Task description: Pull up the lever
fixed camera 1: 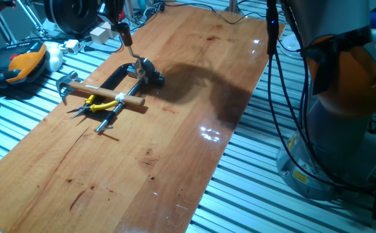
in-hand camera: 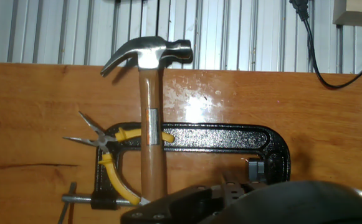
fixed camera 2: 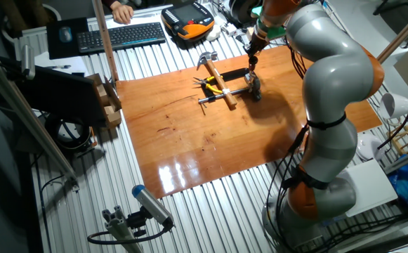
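- Fingers: in one fixed view the gripper (fixed camera 1: pixel 124 35) hangs above the lever (fixed camera 1: pixel 134 59); whether they stand apart or closed, I cannot tell.
- Lever: thin stiff rod rising from a bracket on the desk (fixed camera 1: pixel 175 129), beside the hammer (fixed camera 1: pixel 103 94); judged light, rigid; take hold near its top.
- Other fixed view: gripper (fixed camera 2: pixel 251 57) over the same spot; no containers seen.
- Hand view: hammer (in-hand camera: pixel 151 106), yellow pliers (in-hand camera: pixel 109 152), black clamp (in-hand camera: pixel 230 140); lever hidden.

Two high fixed views share the table (fixed camera 1: pixel 175 129); hand view looks down close.
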Controlling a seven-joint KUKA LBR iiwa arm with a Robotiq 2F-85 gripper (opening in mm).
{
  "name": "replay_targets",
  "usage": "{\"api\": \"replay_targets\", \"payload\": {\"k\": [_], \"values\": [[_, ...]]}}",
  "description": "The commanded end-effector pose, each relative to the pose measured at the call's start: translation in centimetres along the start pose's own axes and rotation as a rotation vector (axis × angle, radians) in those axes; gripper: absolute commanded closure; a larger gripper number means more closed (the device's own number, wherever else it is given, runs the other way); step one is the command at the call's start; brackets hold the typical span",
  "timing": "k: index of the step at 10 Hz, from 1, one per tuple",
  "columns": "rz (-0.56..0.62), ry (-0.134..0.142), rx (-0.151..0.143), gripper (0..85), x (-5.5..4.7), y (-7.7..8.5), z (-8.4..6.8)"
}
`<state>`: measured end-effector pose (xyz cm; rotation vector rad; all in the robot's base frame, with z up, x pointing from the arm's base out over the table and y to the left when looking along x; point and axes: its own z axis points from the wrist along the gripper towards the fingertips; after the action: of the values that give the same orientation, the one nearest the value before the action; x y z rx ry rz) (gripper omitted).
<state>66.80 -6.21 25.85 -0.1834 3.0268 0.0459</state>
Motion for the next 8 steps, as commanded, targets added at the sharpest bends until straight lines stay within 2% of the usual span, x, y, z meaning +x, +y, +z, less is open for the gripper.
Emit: {"api": "replay_targets", "payload": {"k": [1, 4, 8], "values": [[-0.002, 0.001, 0.004, 85.0, 0.2, 0.0, -0.3], [-0.004, 0.006, 0.008, 85.0, 0.9, 0.0, -0.6], [-0.002, -0.004, 0.016, 85.0, 2.1, -0.3, 0.3]]}}
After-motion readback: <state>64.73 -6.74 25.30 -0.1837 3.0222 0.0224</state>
